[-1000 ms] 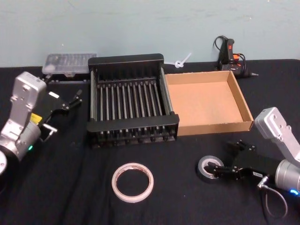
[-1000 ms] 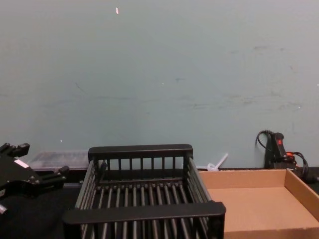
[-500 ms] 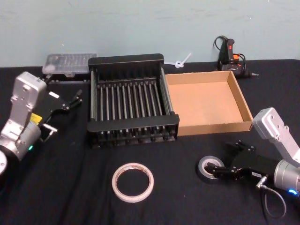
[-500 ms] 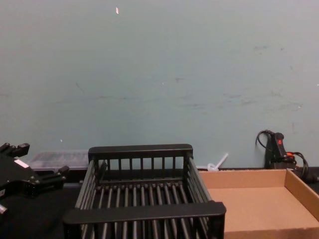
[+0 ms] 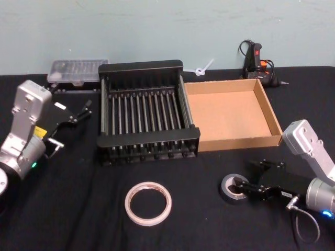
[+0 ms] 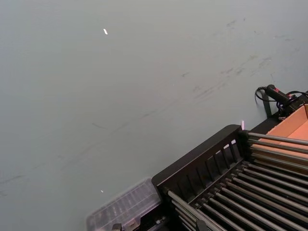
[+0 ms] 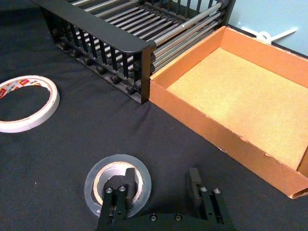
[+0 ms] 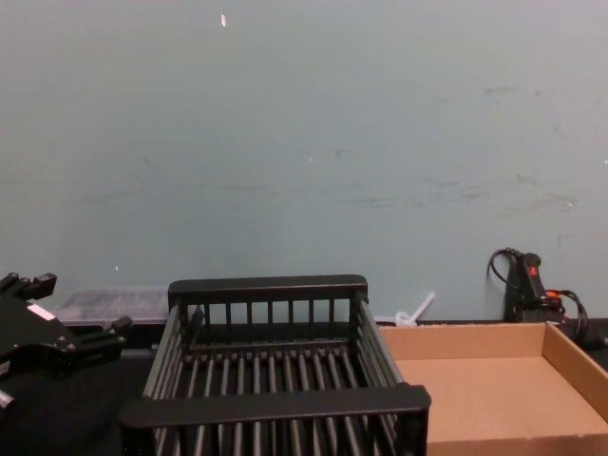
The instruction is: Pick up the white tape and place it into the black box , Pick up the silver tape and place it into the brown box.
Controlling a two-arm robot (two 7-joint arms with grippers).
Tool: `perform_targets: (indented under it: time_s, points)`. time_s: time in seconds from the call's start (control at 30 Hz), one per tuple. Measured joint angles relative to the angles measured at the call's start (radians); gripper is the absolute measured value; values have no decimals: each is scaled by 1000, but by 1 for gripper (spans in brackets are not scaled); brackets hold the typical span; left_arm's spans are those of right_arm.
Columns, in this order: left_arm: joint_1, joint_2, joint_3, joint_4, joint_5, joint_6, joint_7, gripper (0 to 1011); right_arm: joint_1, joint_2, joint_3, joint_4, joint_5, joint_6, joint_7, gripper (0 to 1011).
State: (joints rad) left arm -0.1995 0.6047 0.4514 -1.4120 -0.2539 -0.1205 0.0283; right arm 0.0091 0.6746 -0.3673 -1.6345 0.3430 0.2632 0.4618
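The silver tape lies flat on the black cloth near the front right. My right gripper is open and low over it. In the right wrist view one finger sits inside the core of the silver tape and the other finger stands outside the roll. The white tape lies flat at the front centre, untouched, and appears as the white tape beside the crate. The black box and the brown box stand side by side behind. My left gripper is parked open at the left.
A clear plastic container sits behind the black box's left corner. A glue gun with cables and a white cable tie lie behind the brown box. The wall is close behind the table.
My right gripper has begun to close on the silver tape, one finger still in its core. The left arm and the white tape have not moved.
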Motion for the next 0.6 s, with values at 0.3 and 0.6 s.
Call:
perform_targets:
  time_s: [0.3,0.6]
  points:
    - [0,0,0,0,0,0,0,1001,0,1,0,0,1,-1,0,427]
    - [0,0,0,0,0,0,0,1001,0,1,0,0,2,-1,0,158]
